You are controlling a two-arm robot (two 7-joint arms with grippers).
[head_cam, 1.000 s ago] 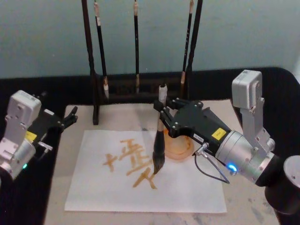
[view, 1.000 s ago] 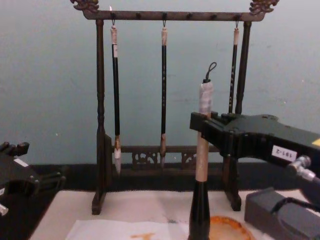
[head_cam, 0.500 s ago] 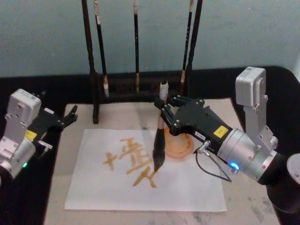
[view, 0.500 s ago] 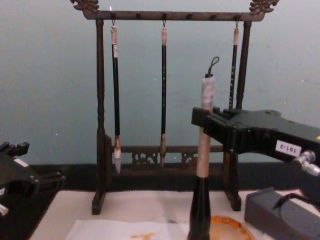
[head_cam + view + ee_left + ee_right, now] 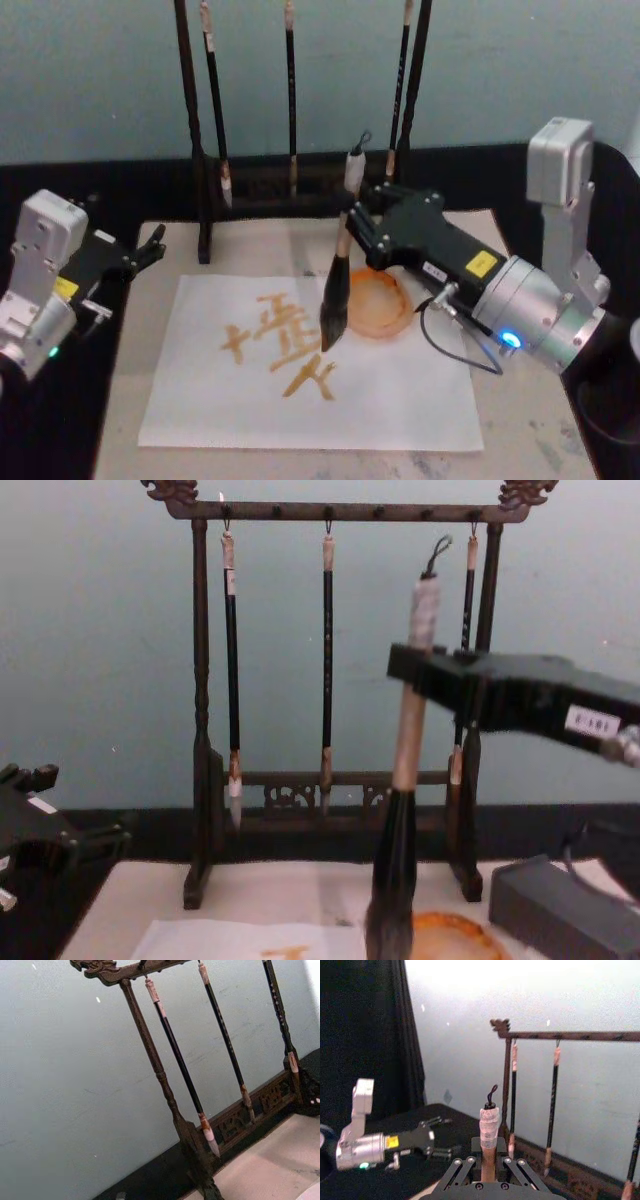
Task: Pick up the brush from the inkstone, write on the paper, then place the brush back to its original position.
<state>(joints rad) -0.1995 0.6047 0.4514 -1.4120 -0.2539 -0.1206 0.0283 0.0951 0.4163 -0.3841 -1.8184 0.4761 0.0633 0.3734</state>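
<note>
My right gripper (image 5: 352, 222) is shut on the pale upper handle of the brush (image 5: 335, 295), which hangs nearly upright and slightly tilted. Its dark tuft is lifted clear of the paper (image 5: 400, 400), above the orange strokes written there. The inkstone (image 5: 380, 308), a round orange dish, sits just right of the tuft on the paper's far edge. In the chest view the brush (image 5: 398, 820) hangs from the right gripper (image 5: 412, 672) with its tuft beside the inkstone (image 5: 455, 932). The right wrist view shows the taped handle (image 5: 489, 1127) between the fingers. My left gripper (image 5: 150, 245) rests open at the mat's left side.
A dark wooden rack (image 5: 198, 150) with three thin hanging brushes stands at the back of the off-white mat (image 5: 270, 250). A dark grey rectangular block (image 5: 560, 910) lies at the right, near the inkstone. Black cloth surrounds the mat.
My right gripper has risen with the brush and shifted slightly right. The tuft, which touched the lower strokes on the paper, now hangs above it. The left arm has stayed put.
</note>
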